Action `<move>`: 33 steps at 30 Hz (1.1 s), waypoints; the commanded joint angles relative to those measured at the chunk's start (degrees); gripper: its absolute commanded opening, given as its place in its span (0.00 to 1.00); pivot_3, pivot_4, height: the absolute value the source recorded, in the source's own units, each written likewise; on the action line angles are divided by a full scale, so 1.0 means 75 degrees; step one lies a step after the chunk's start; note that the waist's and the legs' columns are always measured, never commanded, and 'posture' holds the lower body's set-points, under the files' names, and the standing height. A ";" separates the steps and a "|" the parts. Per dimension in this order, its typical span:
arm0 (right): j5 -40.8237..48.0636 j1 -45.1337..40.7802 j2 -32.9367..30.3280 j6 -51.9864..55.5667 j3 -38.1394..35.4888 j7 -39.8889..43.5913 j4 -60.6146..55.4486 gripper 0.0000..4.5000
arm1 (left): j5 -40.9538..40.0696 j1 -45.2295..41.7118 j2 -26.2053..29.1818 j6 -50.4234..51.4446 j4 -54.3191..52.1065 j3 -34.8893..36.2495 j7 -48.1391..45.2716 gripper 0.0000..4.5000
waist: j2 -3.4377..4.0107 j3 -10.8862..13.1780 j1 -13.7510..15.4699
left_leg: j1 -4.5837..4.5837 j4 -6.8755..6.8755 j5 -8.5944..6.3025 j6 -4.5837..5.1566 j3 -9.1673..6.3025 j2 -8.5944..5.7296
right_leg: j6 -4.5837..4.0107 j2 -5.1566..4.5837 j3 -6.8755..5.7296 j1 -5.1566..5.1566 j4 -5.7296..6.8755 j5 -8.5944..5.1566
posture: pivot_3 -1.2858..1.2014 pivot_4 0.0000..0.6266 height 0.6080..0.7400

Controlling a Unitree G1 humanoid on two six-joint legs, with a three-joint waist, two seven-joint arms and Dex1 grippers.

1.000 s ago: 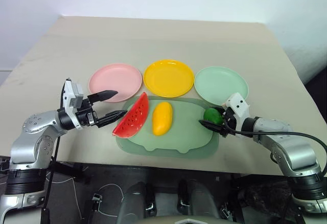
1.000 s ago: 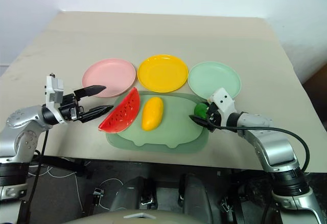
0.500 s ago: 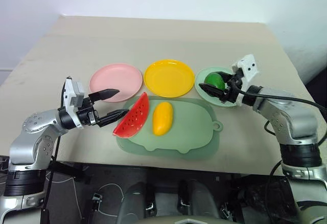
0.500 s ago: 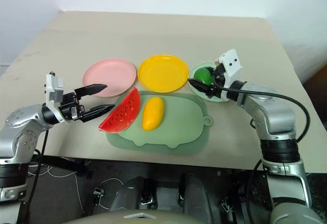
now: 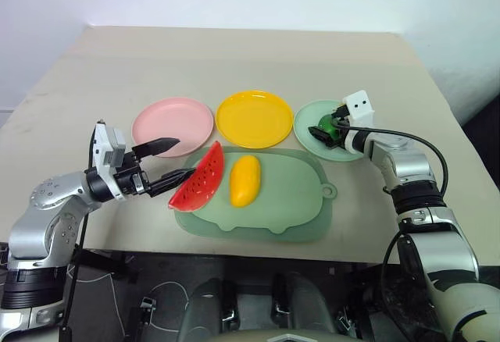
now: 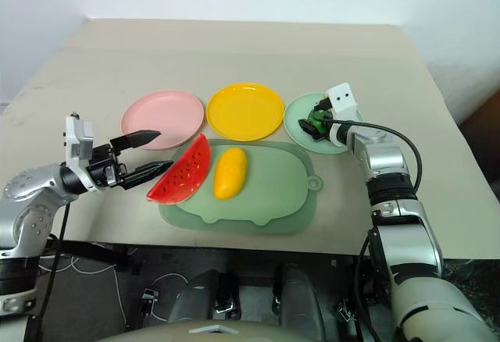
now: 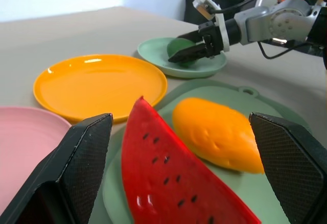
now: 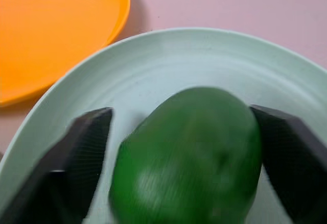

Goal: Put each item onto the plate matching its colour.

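The round green fruit [image 8: 189,157] rests on the pale mint green plate [image 8: 204,55] at the right of the plate row. My right gripper [image 5: 320,130] is open and straddles it, one finger on each side. The red watermelon slice [image 5: 199,179] and the yellow mango [image 5: 244,179] lie side by side on the pig-shaped mat [image 5: 289,201]. My left gripper [image 5: 184,158] hovers open just left of the watermelon, pointing at it. The pink plate [image 5: 172,121] and the yellow plate [image 5: 254,118] hold nothing.
The three plates stand in a row just behind the mat on a beige table [image 5: 234,53]. The table's front edge runs close under the mat. A white wall rises behind the table.
My right gripper has carried the green fruit from the mat's right end up onto the mint plate, and its fingers have spread. The left arm has stayed put.
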 commanded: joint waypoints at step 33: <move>0.3419 0.0797 0.2173 0.8983 -0.0707 -0.1694 -0.7037 0.99 | -0.0240 -0.0585 0.0330 0.0715 -0.0588 -0.0003 0.0301 1.00 | 0.0001 0.0000 -0.0078 | -0.0009 -0.0011 -0.0002 -0.0007 -0.0011 0.0001 | -0.0010 -0.0001 0.0001 -0.0011 -0.0009 0.0001 | 0.52 0.24 0.67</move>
